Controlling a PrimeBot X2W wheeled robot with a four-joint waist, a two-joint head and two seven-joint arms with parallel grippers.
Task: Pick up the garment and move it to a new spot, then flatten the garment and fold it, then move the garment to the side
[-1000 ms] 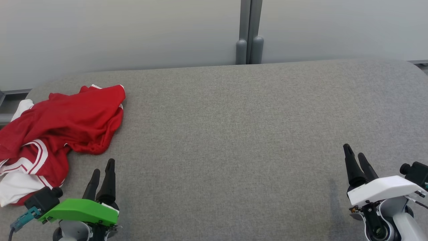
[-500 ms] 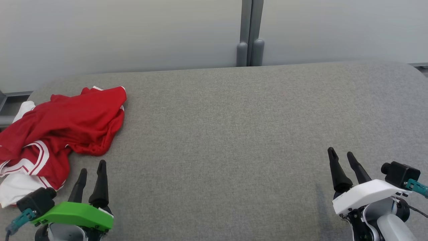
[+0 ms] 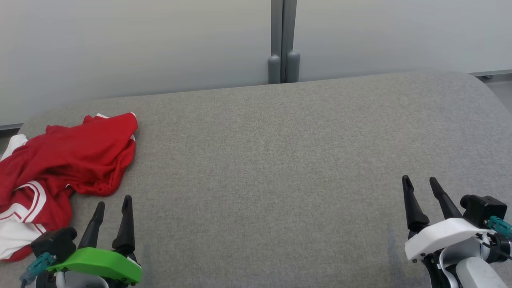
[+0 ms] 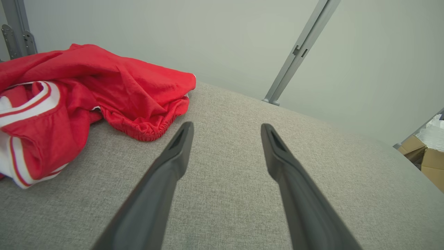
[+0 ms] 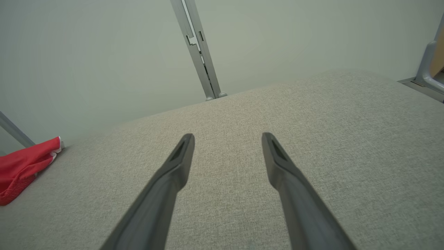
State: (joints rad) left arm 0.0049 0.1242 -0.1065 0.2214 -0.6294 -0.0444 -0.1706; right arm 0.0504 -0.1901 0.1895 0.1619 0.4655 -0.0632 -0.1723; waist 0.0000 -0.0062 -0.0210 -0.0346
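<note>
From the head, your whole picture is sitting further left than half a second ago. That is the camera turning, not the things shifting. The garment (image 3: 68, 160), crumpled red cloth with white stripes and a white panel, is lying at the left end of the grey woven table (image 3: 280, 160). Your left gripper (image 3: 114, 201) is hovering just beside the garment's near hem, jaws spread and empty. Your right gripper (image 3: 419, 178) is waiting well apart from the garment, also spread and empty. A grey post (image 3: 283, 40) is splitting the pale wall (image 3: 160, 48) beyond the garment.

From the left wrist, the garment's gathered hem is lying just off the left finger, not touching. Cardboard boxes (image 4: 426, 159) are showing far from the garment.

From the right wrist, the garment is lying far left, with bare fabric between the fingers.
</note>
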